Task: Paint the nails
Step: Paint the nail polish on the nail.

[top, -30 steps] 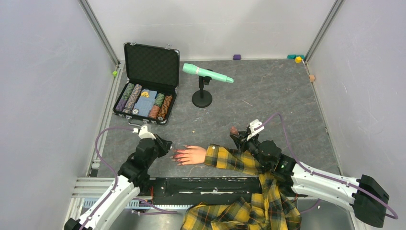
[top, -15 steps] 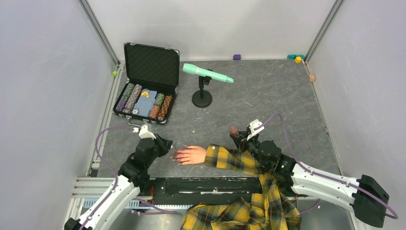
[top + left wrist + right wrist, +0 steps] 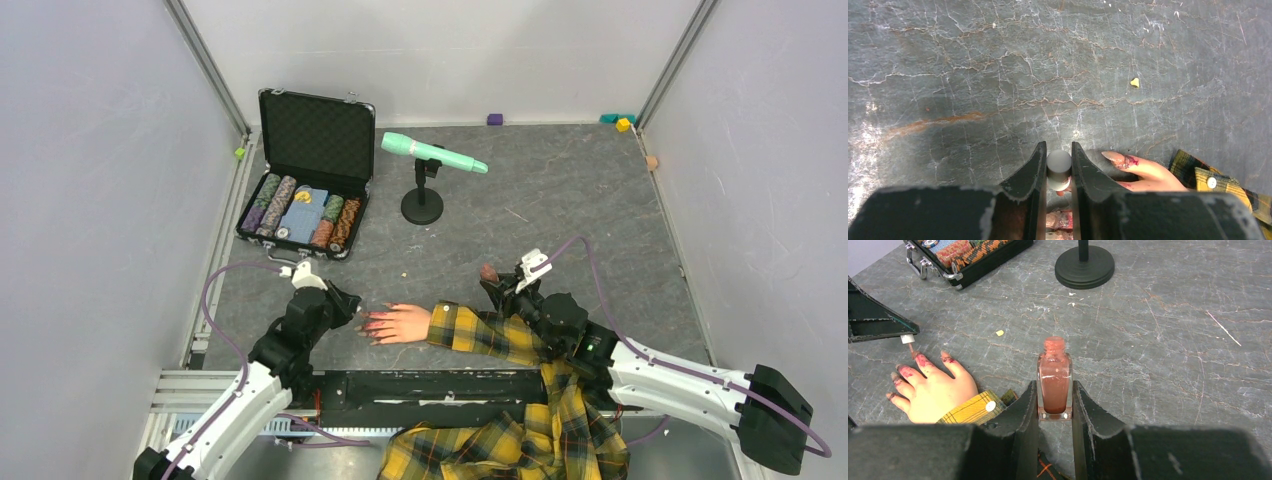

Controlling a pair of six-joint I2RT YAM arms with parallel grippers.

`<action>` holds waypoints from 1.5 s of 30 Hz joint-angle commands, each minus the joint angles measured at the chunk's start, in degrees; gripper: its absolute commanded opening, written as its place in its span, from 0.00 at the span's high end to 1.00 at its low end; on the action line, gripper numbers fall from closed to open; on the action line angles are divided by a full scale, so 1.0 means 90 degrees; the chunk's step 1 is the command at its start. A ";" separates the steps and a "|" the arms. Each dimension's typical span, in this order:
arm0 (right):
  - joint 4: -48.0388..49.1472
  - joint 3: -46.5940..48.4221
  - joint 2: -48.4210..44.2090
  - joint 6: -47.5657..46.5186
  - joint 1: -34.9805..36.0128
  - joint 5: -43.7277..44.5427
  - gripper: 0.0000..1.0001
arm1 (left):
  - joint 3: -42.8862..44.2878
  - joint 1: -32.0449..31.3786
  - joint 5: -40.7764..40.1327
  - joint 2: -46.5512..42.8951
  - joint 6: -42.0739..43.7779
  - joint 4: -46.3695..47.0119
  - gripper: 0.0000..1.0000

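Note:
A pale mannequin hand [image 3: 405, 323] in a yellow plaid sleeve [image 3: 490, 335] lies palm down at the near edge. Its nails [image 3: 920, 359] are smeared red-pink. My left gripper [image 3: 1058, 160] is shut on the white brush cap [image 3: 1058, 167] just above the fingertips. In the right wrist view the thin brush [image 3: 909, 344] points down at a nail. My right gripper [image 3: 1054, 400] is shut on the open brownish polish bottle [image 3: 1054, 385], held upright above the table to the right of the sleeve. One long nail [image 3: 1115, 158] shows beside my left fingers.
An open black case of poker chips [image 3: 305, 200] sits at the back left. A mint microphone [image 3: 432, 153] rests on a black round-based stand [image 3: 421, 208] behind the hand. Small coloured blocks [image 3: 620, 122] lie by the back wall. A yellow crumb [image 3: 1134, 82] lies on the grey slab.

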 commanded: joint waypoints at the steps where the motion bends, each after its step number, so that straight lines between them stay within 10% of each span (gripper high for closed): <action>1: 0.0217 0.0000 -0.0085 -0.0005 0.0007 0.0097 1.00 | 0.0112 -0.0005 -0.0254 0.0009 0.0112 0.0217 0.98; 30: 0.0211 0.0007 -0.0099 -0.0011 0.0008 0.0112 1.00 | 0.0151 -0.0006 -0.0529 0.0009 -0.0089 0.0032 0.98; 45: 0.0014 0.0127 -0.0253 -0.0214 0.0006 0.0234 1.00 | 0.0474 -0.0005 -0.0387 -0.1737 -0.0579 -0.1313 0.98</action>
